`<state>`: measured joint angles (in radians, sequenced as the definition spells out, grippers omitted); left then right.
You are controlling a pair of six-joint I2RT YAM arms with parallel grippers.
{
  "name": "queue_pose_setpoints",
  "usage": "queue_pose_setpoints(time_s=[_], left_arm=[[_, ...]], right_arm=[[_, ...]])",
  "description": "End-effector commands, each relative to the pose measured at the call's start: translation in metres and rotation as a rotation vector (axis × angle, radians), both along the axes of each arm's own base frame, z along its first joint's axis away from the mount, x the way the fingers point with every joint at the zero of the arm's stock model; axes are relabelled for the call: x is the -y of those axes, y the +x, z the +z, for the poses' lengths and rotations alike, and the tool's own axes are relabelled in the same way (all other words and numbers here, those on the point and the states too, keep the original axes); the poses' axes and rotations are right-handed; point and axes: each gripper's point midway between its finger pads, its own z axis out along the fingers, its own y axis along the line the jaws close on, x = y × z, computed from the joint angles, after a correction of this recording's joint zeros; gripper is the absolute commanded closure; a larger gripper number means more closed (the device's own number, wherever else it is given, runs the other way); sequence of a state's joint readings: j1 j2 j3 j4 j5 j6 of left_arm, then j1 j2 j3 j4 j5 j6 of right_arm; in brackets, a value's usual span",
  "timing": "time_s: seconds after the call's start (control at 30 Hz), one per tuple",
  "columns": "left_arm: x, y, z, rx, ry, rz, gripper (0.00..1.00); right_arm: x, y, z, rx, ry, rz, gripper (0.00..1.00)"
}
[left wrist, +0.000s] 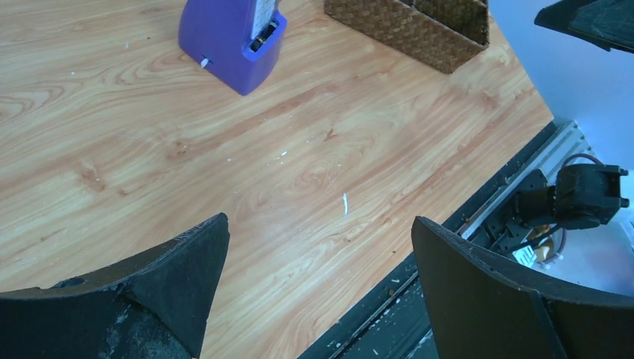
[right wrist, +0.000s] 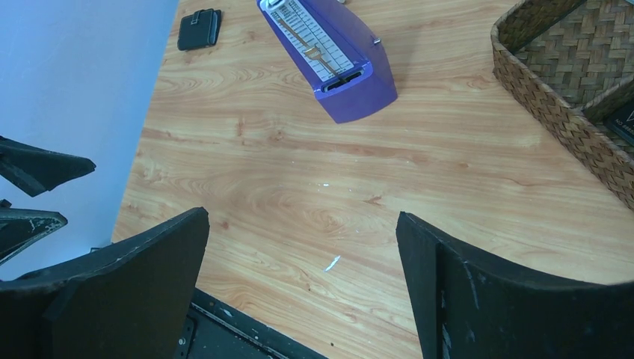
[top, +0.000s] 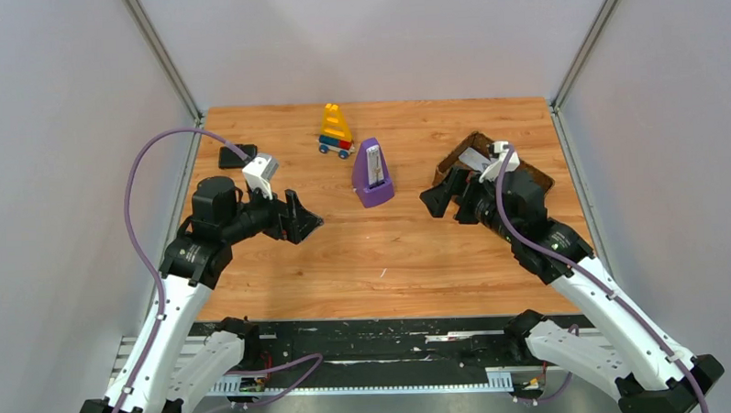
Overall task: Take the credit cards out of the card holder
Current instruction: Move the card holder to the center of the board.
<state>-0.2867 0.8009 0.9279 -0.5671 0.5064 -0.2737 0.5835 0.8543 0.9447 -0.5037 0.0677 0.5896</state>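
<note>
Top external: the card holder (top: 234, 157) lies flat on the table (top: 391, 261) near its far left edge. The left claw (top: 303, 218) and right claw (top: 439, 197) hang above the table, spread wide and holding nothing.

Left wrist: the jaws are open, with a purple metronome (left wrist: 224, 37) and a woven tray (left wrist: 404, 26) beyond.

Right wrist: the jaws are open, and the card holder is far off at the table's edge.
</note>
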Motion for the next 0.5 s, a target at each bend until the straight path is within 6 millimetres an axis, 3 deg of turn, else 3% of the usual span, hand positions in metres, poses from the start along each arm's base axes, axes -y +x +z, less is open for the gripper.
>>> queue_pose_setpoints(time_s=[0.0,0.23,0.47], left_arm=[[-0.009,0.006,0.000,0.023,0.042,0.048,0.00],[-0.032,0.019,-0.004,0.005,0.105,0.201,0.00],[-0.087,0.050,-0.017,-0.034,0.214,0.577,0.00]], right_arm=[[-0.001,-0.002,0.010,0.048,0.028,0.019,0.00],[-0.002,-0.005,0.008,0.058,0.021,0.042,0.00],[-0.004,-0.015,0.007,0.096,0.028,0.096,0.00]])
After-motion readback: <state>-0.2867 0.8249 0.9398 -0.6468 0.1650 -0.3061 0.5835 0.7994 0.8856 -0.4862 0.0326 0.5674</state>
